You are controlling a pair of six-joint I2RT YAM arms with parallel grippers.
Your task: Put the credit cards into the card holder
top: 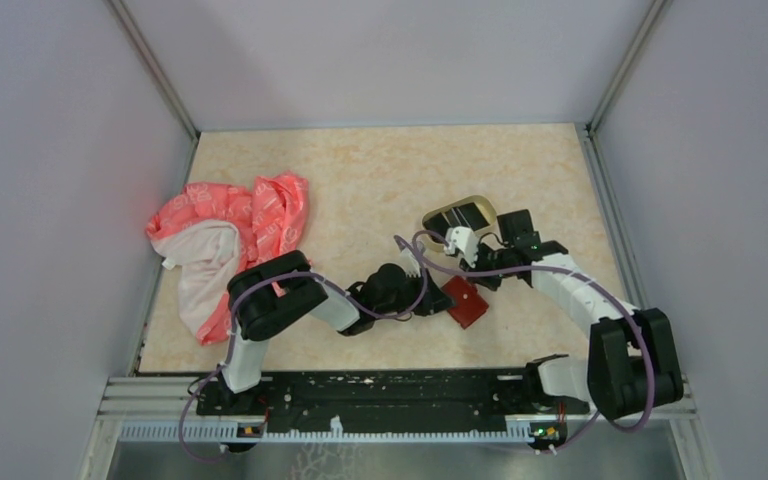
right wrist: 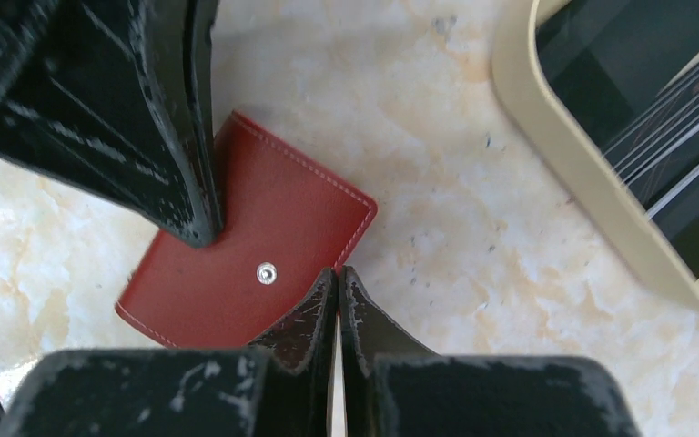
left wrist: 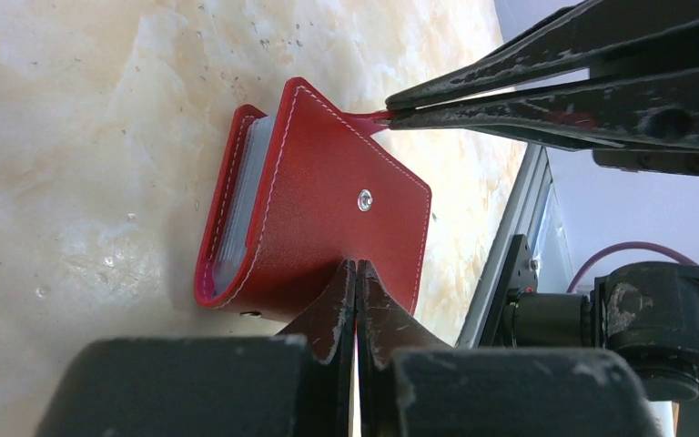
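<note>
Although both arms have closed in on the card holder [left wrist: 328, 209], no card appears loaded yet. The red holder lies on the desk [top: 380, 180] at lower centre of the overhead view, just below the tan tray [right wrist: 546, 155].

The right end effector [right wrist: 339, 273] has its fingers pressed together. In the left wrist view they enter from the upper right and pinch the holder's small red tab [left wrist: 373, 116].

The left end effector [left wrist: 357, 269] is also pressed together at the bottom of its own view. Its tips overlap the cover's lower edge and seem to nip it, though the contact is hard to confirm.

The cover stands slightly lifted, showing clear sleeves [left wrist: 237, 200] at its left side that look empty.

The credit cards [right wrist: 637, 109], dark with pale stripes, sit in the tray at the upper right of the right wrist view. By this reading the holder is only being opened. Every card is left to pick up and slide in.
</note>
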